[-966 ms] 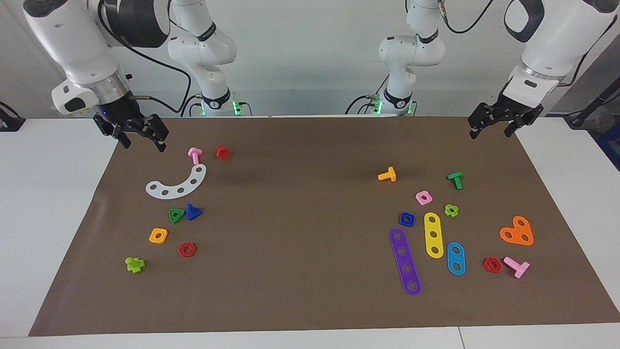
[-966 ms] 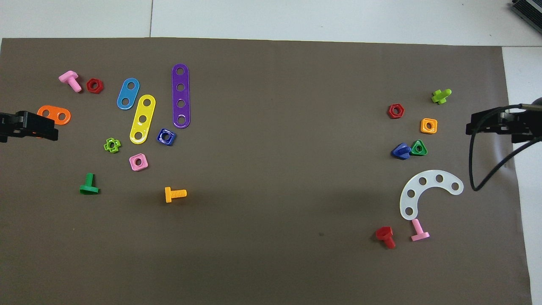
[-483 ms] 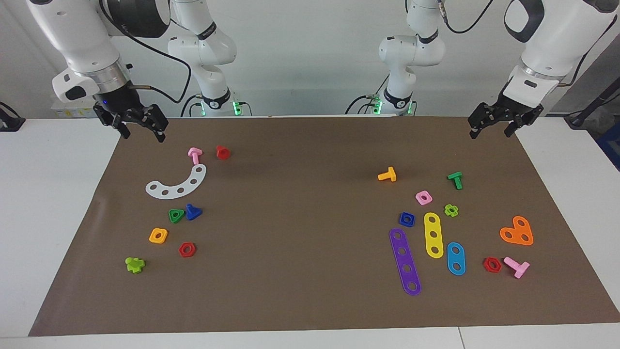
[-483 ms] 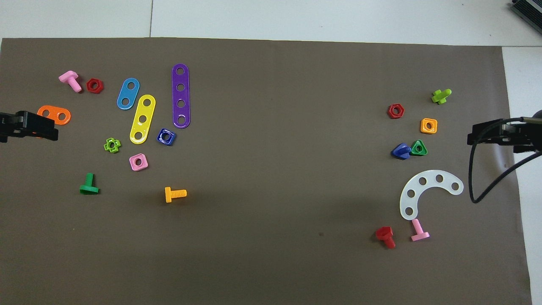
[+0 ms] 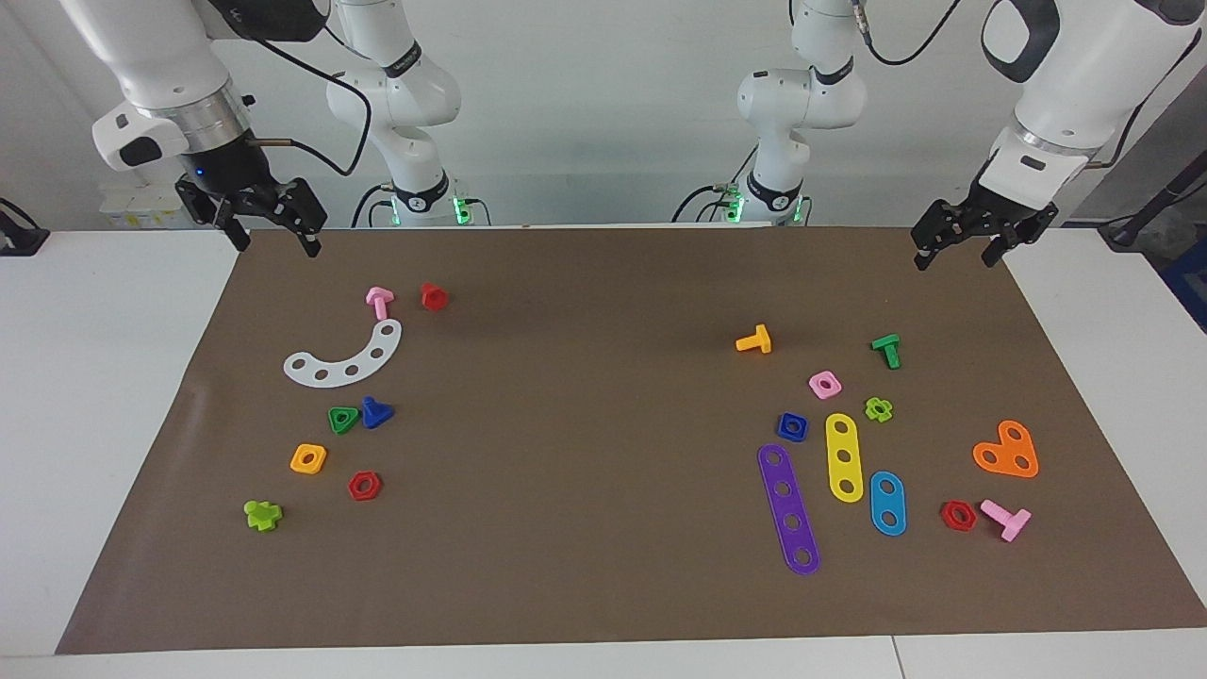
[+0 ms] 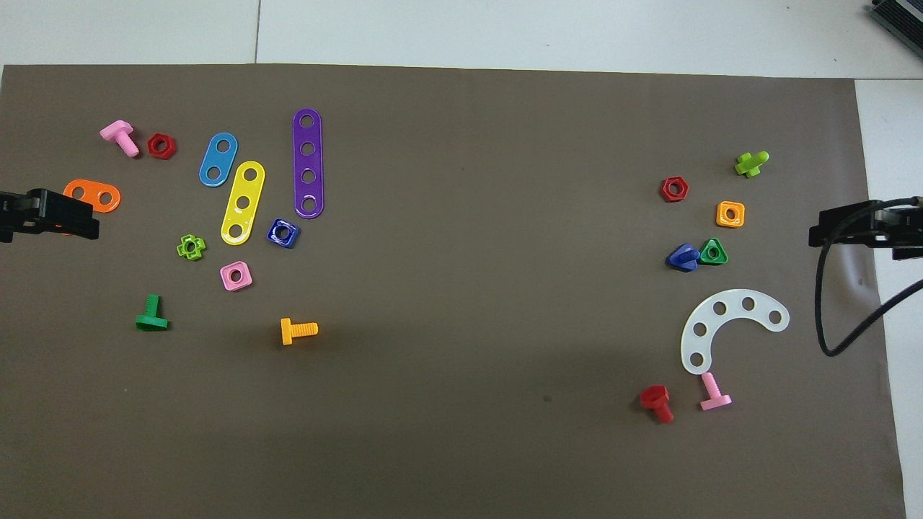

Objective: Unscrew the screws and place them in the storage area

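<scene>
**Right arm pulls away, blue screw left free on the mat**

Over the last second the right gripper (image 5: 267, 223) has risen and drawn back toward its own corner of the brown mat (image 5: 585, 585). It was a little lower; now it hangs over the mat's edge, at the right arm's end. Its fingers are spread and hold nothing. The left gripper (image 5: 962, 243) has not moved: it waits over the mat's corner at the left arm's end, fingers apart and empty.

Nothing on the mat has shifted in that time. I judge the retreat as the close of a step, not the start of one: the blue screw (image 5: 377, 412) already stands loose, threaded into nothing, so either the work is finished or the arm is resetting before another pick.

The blue screw stands on the mat, touching or just beside the green triangular nut (image 5: 343, 420), on that nut's side toward the left arm's end. It is farther from the robots than the white arc plate (image 5: 347, 359).

In the overhead view the screw (image 6: 683, 256) stands on its triangular head, stem up.
</scene>
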`<action>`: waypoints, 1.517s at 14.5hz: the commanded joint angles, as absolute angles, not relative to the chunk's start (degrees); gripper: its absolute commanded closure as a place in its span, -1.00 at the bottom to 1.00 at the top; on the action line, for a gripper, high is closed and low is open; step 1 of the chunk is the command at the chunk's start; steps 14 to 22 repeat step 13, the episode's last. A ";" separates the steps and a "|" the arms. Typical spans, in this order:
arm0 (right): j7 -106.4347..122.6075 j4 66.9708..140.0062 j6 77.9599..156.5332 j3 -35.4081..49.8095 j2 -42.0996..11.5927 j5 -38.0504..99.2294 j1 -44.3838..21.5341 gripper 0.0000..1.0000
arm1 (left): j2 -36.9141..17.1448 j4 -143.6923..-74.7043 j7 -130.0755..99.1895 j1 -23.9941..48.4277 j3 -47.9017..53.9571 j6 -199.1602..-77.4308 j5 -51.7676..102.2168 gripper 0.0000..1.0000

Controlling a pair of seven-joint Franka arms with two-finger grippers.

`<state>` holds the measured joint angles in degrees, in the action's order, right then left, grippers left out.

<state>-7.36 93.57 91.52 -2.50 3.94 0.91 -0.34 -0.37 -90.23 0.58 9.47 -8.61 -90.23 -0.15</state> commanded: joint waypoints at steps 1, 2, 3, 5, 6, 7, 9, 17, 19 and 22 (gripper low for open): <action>-5.28 92.99 90.44 -2.11 3.34 0.09 0.35 -1.00 | 1.41 -92.29 -0.09 9.32 -8.26 -91.32 -1.32 -1.00; -5.01 92.90 90.35 -2.11 3.34 0.09 0.44 -1.00 | 1.41 -92.29 -0.09 9.32 -8.26 -91.32 -1.32 -1.00; -5.10 92.99 90.44 -2.11 3.34 -0.09 0.44 -1.00 | 1.41 -92.29 -0.09 9.32 -8.26 -91.32 -1.32 -1.00; -5.36 92.99 90.61 -2.20 3.34 -1.05 0.00 -1.00 | 1.41 -92.29 -0.09 9.32 -8.26 -91.32 -1.32 -1.00; -5.71 92.99 90.44 -2.20 3.25 -2.01 -0.26 -1.00 | 1.41 -92.29 -0.09 9.32 -8.26 -91.32 -1.32 -1.00; -6.84 92.99 89.40 -2.11 3.25 -2.02 -0.26 -1.00 | 1.41 -92.29 -0.09 9.32 -8.26 -91.32 -1.32 -1.00; -9.23 92.90 89.21 -2.02 3.16 -2.02 -0.18 -1.00 | 1.41 -92.29 -0.09 9.32 -8.26 -91.32 -1.32 -1.00; -9.32 92.90 89.74 -1.85 3.08 -1.14 -0.18 -1.00 | 1.41 -92.29 -0.09 9.32 -8.26 -91.32 -1.32 -1.00; -9.32 92.90 89.74 -1.85 3.08 -1.14 -0.18 -1.00 | 1.41 -92.29 -0.09 9.32 -8.26 -91.32 -1.32 -1.00; -9.32 92.90 89.74 -1.85 3.08 -1.14 -0.18 -1.00 | 1.41 -92.29 -0.09 9.32 -8.26 -91.32 -1.32 -1.00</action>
